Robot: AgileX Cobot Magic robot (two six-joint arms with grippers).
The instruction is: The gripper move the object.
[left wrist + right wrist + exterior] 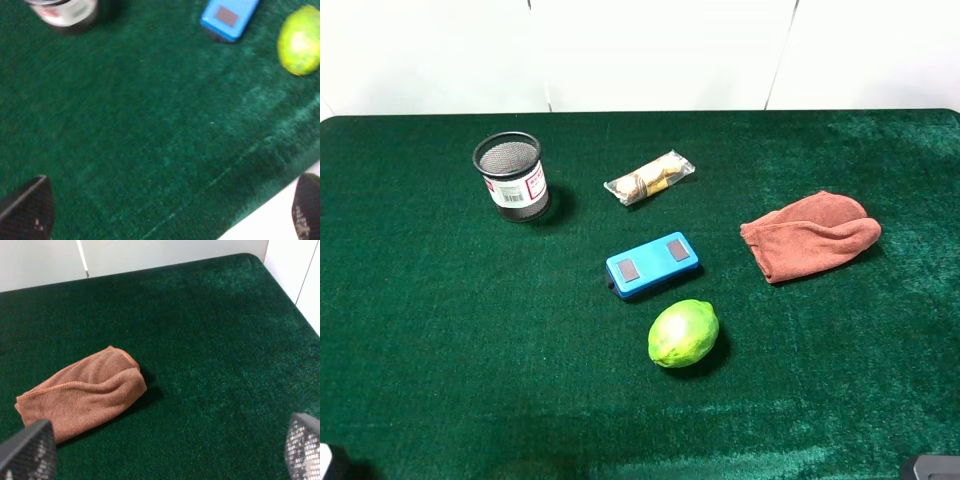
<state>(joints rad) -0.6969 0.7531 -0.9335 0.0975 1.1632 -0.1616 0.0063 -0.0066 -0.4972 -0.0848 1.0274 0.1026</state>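
The round bright green fruit [683, 333] lies on the green felt table, toward the front centre, just in front of the blue box [652, 264]. It also shows in the left wrist view [299, 40], far from my left gripper [170, 210], which is open and empty over the table's front left edge. My right gripper [165, 450] is open and empty over the right side of the table, near the brown cloth [82, 392]. In the exterior high view only small bits of the arms show at the bottom corners.
A black mesh cup [512, 176] stands at the back left. A wrapped snack [649, 177] lies at the back centre. The folded brown cloth [810, 235] lies on the right. The white wall runs behind the table [420, 350].
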